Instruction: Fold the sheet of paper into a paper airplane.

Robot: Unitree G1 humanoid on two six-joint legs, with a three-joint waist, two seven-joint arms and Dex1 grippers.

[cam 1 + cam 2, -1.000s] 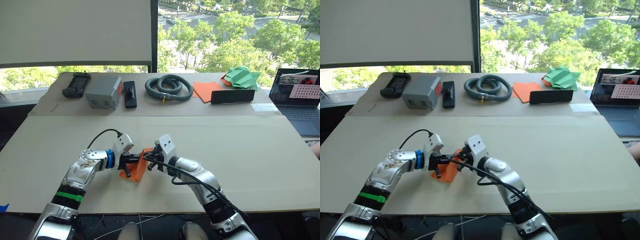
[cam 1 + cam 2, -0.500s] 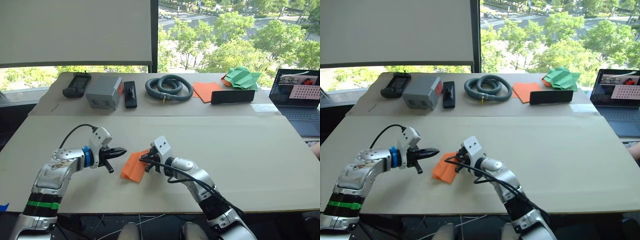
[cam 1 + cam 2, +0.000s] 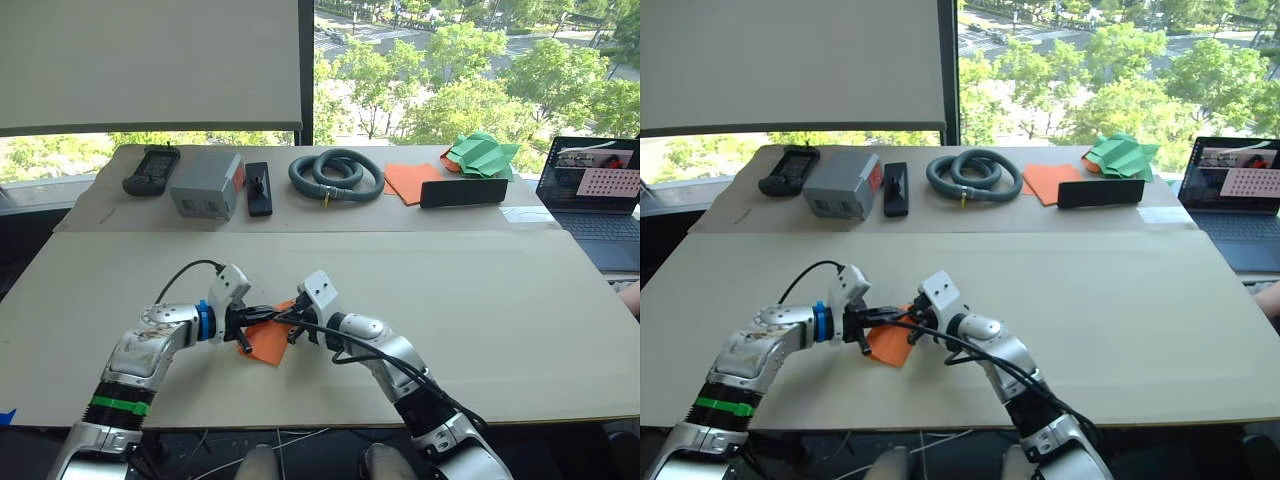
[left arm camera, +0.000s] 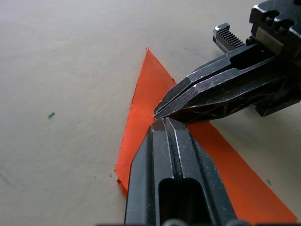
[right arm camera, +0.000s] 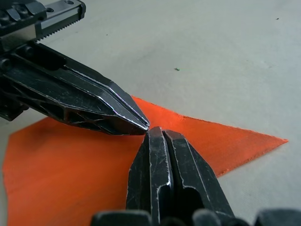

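Note:
The sheet of paper is an orange folded wedge lying flat on the near table, with one pointed end. My left gripper comes at it from the left and my right gripper from the right. Both are shut, and their tips nearly touch each other over the middle of the paper. The left wrist view has my left gripper resting its tip on the orange surface, with the right one's tip just beyond it. In the right wrist view my right gripper also presses down on the paper. Nothing is pinched between either pair of fingers.
On the back table stand a black handset, a grey box, a black block, a coiled hose, a flat orange sheet, a black bar and a green folded paper pile. A laptop sits far right.
One second ago both grippers held the paper raised. The left gripper then drew back to the left while the paper dropped flat, and has now returned to meet the right gripper on it.

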